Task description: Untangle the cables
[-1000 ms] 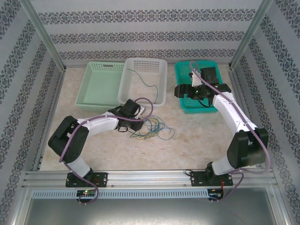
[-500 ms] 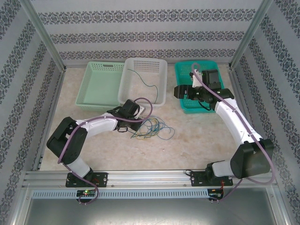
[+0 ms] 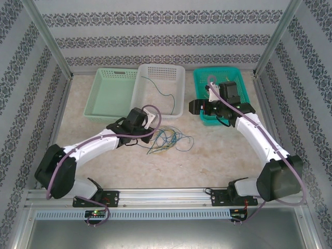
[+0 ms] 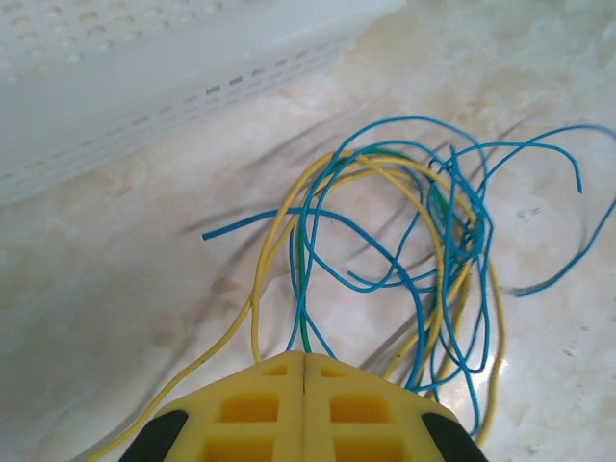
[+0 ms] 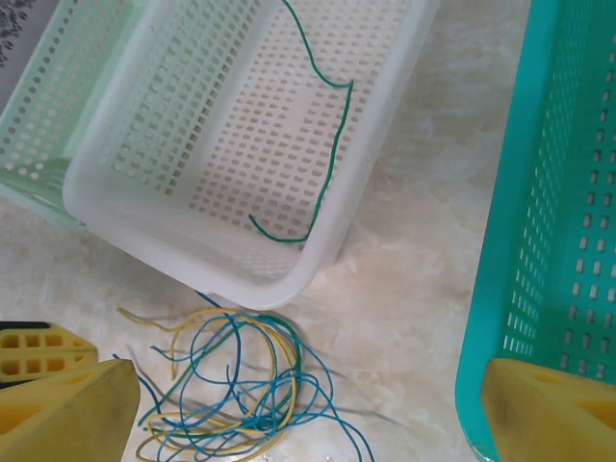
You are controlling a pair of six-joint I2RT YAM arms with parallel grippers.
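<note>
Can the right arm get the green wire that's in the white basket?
Probably yes. The right gripper hangs open beside the white basket, and the green wire lies loose inside with nothing over it. It only needs to clear the rim.

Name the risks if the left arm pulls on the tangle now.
1. The left gripper looks shut on a green cable. Blue loops cross that cable, so pulling may drag or tighten the whole tangle instead of freeing one strand.
2. The white basket stands close by, and trailing cables could snag on its wall.
</note>
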